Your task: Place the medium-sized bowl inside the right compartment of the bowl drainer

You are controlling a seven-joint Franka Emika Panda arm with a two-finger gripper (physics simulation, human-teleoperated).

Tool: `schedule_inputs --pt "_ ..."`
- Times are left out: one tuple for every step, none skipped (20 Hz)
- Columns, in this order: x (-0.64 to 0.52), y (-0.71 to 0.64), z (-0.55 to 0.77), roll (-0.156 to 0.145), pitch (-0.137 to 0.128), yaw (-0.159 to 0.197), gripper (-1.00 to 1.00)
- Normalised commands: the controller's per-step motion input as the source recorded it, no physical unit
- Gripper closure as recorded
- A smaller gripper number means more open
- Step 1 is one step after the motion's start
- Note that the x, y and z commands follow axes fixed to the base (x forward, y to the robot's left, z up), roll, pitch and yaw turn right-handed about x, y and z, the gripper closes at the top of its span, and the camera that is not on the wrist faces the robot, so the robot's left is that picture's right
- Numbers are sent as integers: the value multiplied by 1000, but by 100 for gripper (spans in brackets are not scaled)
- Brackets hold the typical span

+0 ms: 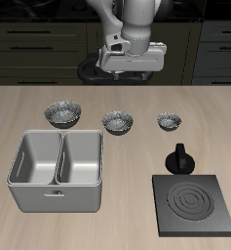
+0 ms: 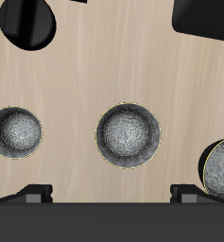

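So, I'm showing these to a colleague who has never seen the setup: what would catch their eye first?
Probably the row of three dark speckled bowls across the table's middle, with the medium-sized bowl in the centre, directly below the gripper that hangs above the table's back. Next, the bowl drainer, a pale two-bin tub with both bins empty, near the front edge. Beside it lies a black stove plate with concentric rings and a knob.

The arm hangs high at the table's back, its gripper [image 1: 133,73] pointing down, fingers [image 2: 36,195] spread, empty.
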Motion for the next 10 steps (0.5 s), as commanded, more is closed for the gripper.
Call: schedule_inputs --pt "132 133 -372 38 52 -45 -100" --pt "79 66 -254 -2 -24 14 -100" --pt "50 75 -135 -25 -87 13 -100" --pt "105 38 -385 40 11 -68 -100" --pt "53 67 -143 26 0 -10 -100" --pt "85 28 -329 -12 -36 -19 -100" --pt "23 -26 -311 -30 -47 5 -100" --pt "53 66 -260 22 -40 26 -100" --pt "6 -64 -247 -32 -38 -28 -100" --pt "37 16 -171 22 20 -26 -100"
